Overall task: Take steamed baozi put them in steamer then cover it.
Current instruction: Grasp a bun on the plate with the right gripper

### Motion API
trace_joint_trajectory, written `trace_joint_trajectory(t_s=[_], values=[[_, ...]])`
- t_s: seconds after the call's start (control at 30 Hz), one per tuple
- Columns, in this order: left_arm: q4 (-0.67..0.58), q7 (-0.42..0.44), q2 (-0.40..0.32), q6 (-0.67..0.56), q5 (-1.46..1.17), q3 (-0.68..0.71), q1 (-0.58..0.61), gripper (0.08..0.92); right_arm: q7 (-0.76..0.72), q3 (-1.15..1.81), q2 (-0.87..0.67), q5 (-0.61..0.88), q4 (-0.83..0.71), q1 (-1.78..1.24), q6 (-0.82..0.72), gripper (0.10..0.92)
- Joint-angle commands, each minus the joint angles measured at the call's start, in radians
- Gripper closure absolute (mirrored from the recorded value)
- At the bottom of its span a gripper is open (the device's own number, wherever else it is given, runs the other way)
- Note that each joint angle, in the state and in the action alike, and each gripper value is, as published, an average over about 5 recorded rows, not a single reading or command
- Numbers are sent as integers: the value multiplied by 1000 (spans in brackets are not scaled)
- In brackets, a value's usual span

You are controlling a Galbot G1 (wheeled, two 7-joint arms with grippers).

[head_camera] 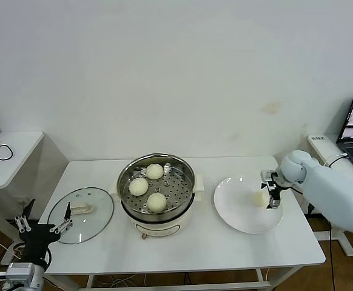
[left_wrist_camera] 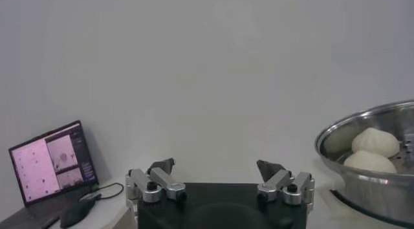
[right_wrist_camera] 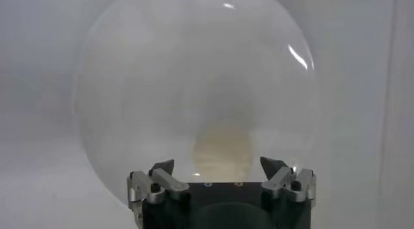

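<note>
Head view: three steamed baozi [head_camera: 154, 171] are seen in the steamer [head_camera: 157, 191], no readable writing anywhere. The right gripper [head_camera: 268, 195] is spread around the fourth on the plate [head_camera: 247, 205]; the left gripper [head_camera: 45, 228] is parked spread near the cover [head_camera: 80, 214].

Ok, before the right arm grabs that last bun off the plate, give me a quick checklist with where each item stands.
1. Last baozi lies alone on the white plate: ok.
2. Right gripper is at that bun with jaws open, one on each side of it in the right wrist view: ok.
3. Whether the jaws are low enough to close on the bun: cannot tell.
4. Steamer is uncovered, three buns in it, with free tray space toward the robot's right: ok.
5. Glass lid lies flat on the table left of the steamer, out of the path: ok.
6. Left gripper waits open off the table's left front corner: ok.
</note>
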Motion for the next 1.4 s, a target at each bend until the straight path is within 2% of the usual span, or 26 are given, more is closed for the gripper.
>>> trace_joint_trajectory(t_s=[0.03,0.53,0.97,1.13,1.4], values=[[0,1,4,1,1,2,-2,177,33,77,68,-39,-143,-37,13,203],[-2,2,4,1,0,-2,2,177,29,80,128,-54,-195,-22,6,208],[-7,1,0,1,0,-5,6,177,13,77,128,-52,-187,-19,4,346],[-12,0,-3,0,0,-9,12,177,-12,56,99,-28,-140,-6,-7,378],[-21,0,-5,1,0,-8,10,177,-46,-40,7,92,6,80,-54,405]])
